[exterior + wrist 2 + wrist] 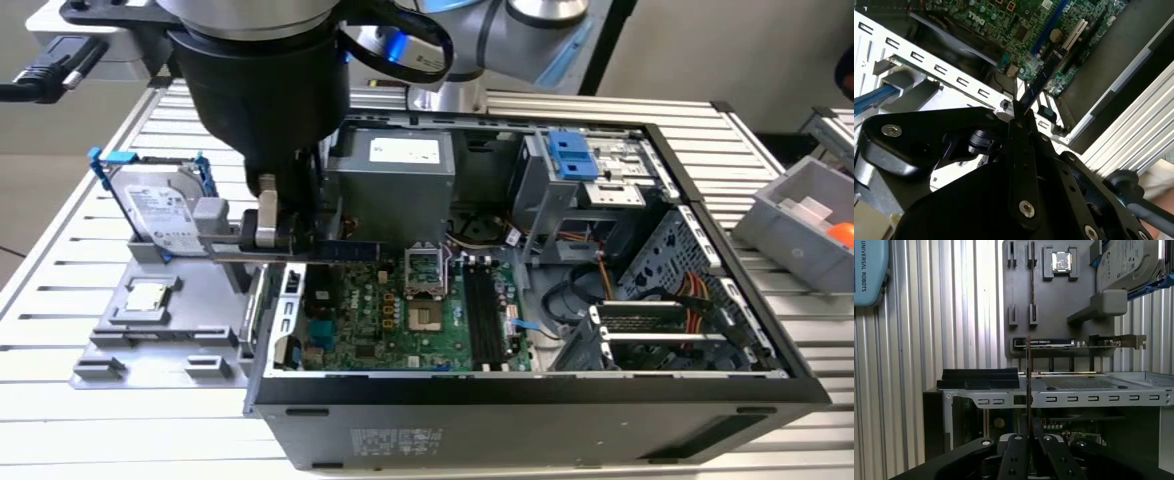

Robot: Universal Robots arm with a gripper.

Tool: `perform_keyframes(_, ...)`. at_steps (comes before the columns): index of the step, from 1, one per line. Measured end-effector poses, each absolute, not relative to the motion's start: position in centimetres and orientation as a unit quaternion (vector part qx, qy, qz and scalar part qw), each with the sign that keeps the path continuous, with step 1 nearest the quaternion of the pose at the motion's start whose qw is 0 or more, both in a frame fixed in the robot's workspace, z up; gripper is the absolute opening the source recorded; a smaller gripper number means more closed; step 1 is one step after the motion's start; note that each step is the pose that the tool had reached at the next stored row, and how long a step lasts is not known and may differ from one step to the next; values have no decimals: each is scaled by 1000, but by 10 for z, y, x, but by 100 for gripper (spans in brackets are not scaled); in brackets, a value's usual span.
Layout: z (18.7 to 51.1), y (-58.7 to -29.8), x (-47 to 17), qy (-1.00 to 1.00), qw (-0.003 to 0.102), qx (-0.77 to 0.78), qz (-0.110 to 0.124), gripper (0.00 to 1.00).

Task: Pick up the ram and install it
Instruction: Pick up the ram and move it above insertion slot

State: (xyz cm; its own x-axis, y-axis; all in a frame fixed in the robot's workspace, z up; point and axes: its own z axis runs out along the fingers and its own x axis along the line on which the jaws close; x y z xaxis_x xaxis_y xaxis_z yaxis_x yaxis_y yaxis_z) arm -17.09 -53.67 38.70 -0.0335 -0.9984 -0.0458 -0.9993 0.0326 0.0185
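Exterior view: black gripper (287,243) holds long thin dark-blue ram stick (358,250) over black computer case's (534,388) edge, exterior view's left; second wrist view: fingers (1021,160) pinch it near its middle; first wrist view: stick edge-on; judged transfer step, alignment with long black slots (483,320) pending.

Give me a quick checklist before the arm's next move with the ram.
1. Grip on the ram: ok. The gripper is shut on the ram.
2. Slots free: ok, they look empty.
3. Ram over the slots: not ok. It hangs toward the exterior view's left of them.
4. Slot latches open: cannot tell.
5. Ram clear of the case wall: cannot tell.
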Motion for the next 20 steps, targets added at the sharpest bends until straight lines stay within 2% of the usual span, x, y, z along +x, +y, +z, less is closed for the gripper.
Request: perform_keyframes(20, 387, -537, -130, 716, 10, -698, 23, 0)
